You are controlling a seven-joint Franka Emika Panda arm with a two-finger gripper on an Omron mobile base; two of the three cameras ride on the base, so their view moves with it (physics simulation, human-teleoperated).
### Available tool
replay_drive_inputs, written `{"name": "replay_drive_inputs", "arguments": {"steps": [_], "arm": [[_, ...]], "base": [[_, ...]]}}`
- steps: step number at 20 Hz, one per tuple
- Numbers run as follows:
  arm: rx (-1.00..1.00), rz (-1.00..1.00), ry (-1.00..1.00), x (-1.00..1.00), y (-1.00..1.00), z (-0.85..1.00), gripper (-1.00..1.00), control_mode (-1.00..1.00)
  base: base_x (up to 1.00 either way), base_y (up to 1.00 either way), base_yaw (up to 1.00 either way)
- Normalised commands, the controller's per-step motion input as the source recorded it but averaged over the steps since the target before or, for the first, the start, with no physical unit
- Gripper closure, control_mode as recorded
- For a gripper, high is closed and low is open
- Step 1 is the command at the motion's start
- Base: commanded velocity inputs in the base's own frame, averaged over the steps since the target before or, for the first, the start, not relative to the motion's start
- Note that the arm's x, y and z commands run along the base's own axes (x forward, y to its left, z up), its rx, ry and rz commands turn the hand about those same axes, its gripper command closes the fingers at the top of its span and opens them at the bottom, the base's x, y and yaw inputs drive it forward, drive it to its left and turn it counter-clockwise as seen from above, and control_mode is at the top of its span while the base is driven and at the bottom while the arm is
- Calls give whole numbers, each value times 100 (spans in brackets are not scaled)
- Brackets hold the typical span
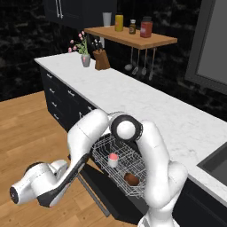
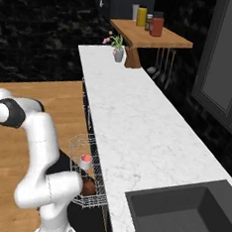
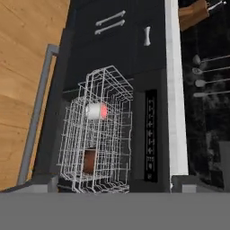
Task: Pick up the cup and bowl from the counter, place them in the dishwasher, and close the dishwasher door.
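The arm is folded low in front of the dishwasher (image 1: 124,195), its hand swung out over the wooden floor (image 1: 26,133) at the lower left of the left base view. The gripper (image 3: 112,185) shows as two dark tips at the bottom of the hand view, set wide apart with nothing between them. Just beyond them lies the dishwasher door (image 3: 54,112), dropped flat, its grey bar handle (image 3: 38,112) along the outer edge nearest the floor. Over the door sits the pulled-out wire rack (image 1: 116,156), and in it the cup (image 1: 113,160) and, a little apart, the bowl (image 1: 131,178). Further back the counter (image 1: 146,106) runs on to the knife block (image 1: 101,60).

Both dishes look stowed, so closing the door seems the step in hand. It would go best to get the fingers under the handle edge and lift in the door's arc; the extended rack will likely block it unless pushed in first
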Motion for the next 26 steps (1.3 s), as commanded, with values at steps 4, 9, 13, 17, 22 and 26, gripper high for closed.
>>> {"name": "replay_drive_inputs", "arguments": {"steps": [4,9,13,17,22,26], "arm": [[-26,-5,-23,0,15,-85,-100,-100],[-22,-14,-6,16,1,-64,-100,-100],[-21,-20,-1,49,-3,-70,-100,-100],[-16,-20,0,62,-13,-77,-100,-100],[-11,-19,0,54,-26,-83,-100,-100],[-7,-15,0,40,-31,-76,-100,-100]], "base": [[0,0,0],[0,0,0],[0,0,0],[0,0,0],[0,0,0],[0,0,0]]}}
